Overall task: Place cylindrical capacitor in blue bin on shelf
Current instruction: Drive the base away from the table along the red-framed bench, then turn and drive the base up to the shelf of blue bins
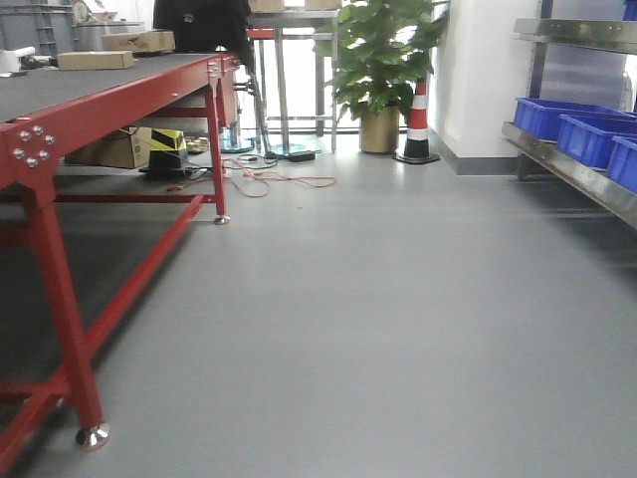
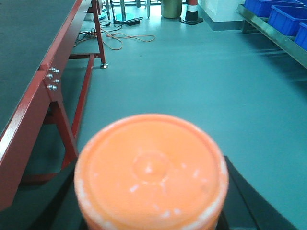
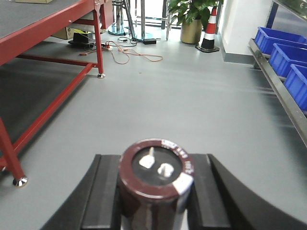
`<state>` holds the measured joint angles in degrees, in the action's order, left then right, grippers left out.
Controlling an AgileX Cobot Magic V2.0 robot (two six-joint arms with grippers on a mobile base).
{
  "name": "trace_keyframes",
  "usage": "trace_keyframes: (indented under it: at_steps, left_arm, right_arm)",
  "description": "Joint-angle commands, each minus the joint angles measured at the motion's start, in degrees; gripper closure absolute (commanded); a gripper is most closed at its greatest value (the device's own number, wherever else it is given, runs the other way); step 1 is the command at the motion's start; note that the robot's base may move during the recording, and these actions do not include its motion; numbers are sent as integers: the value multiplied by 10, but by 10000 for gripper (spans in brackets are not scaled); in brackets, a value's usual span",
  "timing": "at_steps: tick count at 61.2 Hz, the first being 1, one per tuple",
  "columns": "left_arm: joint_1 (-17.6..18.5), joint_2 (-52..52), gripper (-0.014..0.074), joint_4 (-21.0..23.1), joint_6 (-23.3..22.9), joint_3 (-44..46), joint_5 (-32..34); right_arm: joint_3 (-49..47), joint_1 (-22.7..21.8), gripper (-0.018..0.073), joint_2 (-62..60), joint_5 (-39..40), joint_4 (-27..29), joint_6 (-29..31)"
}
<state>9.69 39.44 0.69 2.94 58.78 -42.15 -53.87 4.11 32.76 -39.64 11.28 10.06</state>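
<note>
Left gripper (image 2: 151,213): dark fingers (image 2: 249,201) flank the cylindrical capacitor (image 2: 151,170) on both sides and look closed about it; the contact itself is hidden behind its orange end face. Its long axis points straight at the left wrist lens, so no side lettering shows. Right gripper (image 3: 153,196) clamps a dark brown cylinder (image 3: 156,172) with two metal terminals. Shelf (image 1: 567,169) runs along the right, blue bins (image 1: 587,134) on its steel tier, ahead-right and well apart from both wrists. Red-framed table (image 1: 60,129) to the left. Judgement: the capacitor rides in the arm farther from the shelf, so the base likely has to close in rightward before any reach.
</note>
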Motion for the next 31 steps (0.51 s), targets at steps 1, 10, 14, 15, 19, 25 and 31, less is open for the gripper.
trace_keyframes:
  at_steps: [1,10,14,15,19,25,31]
  left_arm:
    - [3,-3,708,2,-1,1,15]
    - [3,-3,708,2,-1,1,15]
    - [3,-3,708,2,-1,1,15]
    - [3,-3,708,2,-1,1,15]
    - [3,-3,708,2,-1,1,15]
    - [3,-3,708,2,-1,1,15]
    - [3,-3,708,2,-1,1,15]
  right_arm:
    - [0,0,721,-1,11,-2,5]
    - [0,0,721,-1,11,-2,5]
    - [0,0,721,-1,11,-2,5]
    - [0,0,721,-1,11,-2,5]
    - [0,0,721,-1,11,-2,5]
    - [0,0,721,-1,11,-2,5]
    - [0,0,721,-1,11,-2,5]
